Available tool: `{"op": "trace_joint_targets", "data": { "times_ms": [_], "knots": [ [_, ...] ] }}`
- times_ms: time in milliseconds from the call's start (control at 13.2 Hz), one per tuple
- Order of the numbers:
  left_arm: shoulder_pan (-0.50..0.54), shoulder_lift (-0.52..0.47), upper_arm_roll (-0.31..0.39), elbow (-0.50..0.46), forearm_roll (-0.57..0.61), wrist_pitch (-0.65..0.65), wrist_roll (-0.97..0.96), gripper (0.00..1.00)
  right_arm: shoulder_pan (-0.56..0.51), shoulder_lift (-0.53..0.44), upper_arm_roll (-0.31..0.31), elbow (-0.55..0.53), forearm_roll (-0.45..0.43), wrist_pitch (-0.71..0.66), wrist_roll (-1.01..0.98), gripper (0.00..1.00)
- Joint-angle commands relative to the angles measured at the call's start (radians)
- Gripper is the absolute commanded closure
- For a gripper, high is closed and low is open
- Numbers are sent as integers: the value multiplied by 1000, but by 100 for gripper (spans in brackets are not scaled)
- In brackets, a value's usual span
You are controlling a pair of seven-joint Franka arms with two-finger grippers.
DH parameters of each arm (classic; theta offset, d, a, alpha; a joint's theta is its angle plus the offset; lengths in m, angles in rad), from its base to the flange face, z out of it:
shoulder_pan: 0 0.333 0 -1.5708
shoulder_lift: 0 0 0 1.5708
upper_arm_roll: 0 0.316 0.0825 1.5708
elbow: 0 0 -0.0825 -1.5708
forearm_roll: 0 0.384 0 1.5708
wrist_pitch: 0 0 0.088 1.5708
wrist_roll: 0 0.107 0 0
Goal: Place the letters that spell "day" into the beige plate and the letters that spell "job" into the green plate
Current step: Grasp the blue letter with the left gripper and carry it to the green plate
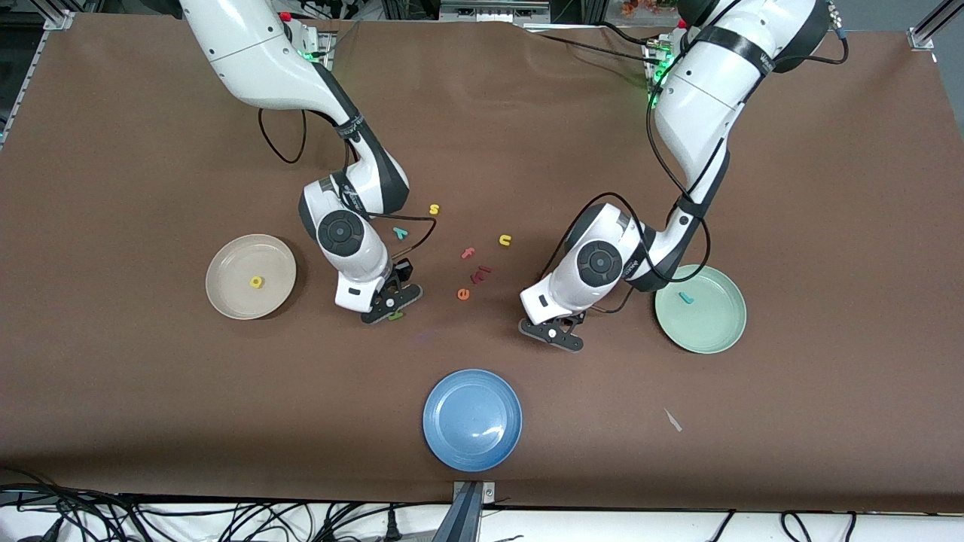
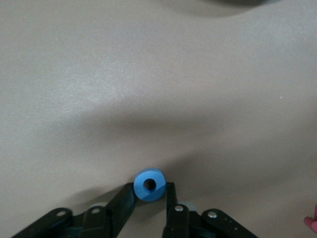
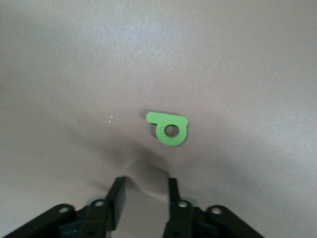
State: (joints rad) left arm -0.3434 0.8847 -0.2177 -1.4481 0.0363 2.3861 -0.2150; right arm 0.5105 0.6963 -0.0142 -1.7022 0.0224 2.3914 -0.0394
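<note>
Two of six letters are already placed: the yellow foam "a" (image 1: 257, 282) lies in the round beige plate (image 1: 226, 297) and the teal foam "j" (image 1: 684, 297) in the round pale green plate (image 1: 719, 339). Near the green plate, the left end effector (image 2: 149, 196) is closing on the blue foam ring "o" (image 2: 149, 184) on the brown surface (image 1: 482, 150). The right end effector (image 3: 145, 198) is released, with the green foam "d" (image 3: 170, 128) lying free before it. The teal foam "y" (image 1: 401, 232) and red-pink foam "b" (image 1: 479, 274) still wait.

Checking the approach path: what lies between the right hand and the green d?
Nothing: in the right wrist view only bare brown table cloth separates the right hand from the green d, which lies flat, clear of the open fingers.
</note>
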Motion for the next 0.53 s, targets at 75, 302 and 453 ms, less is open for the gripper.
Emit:
{"op": "trace_joint_targets", "data": {
  "times_ms": [75,302,453],
  "knots": [
    [-9,-9,8,0,2,8,-115,97,-15,-6,3,48,59,-55,49,1],
    [9,-32,6,3,2,-5,-113,99,-18,3,2,76,100,-57,55,1],
    [26,-56,8,5,2,-11,-113,99,-39,8,0,93,137,-57,82,1]
  ]
}}
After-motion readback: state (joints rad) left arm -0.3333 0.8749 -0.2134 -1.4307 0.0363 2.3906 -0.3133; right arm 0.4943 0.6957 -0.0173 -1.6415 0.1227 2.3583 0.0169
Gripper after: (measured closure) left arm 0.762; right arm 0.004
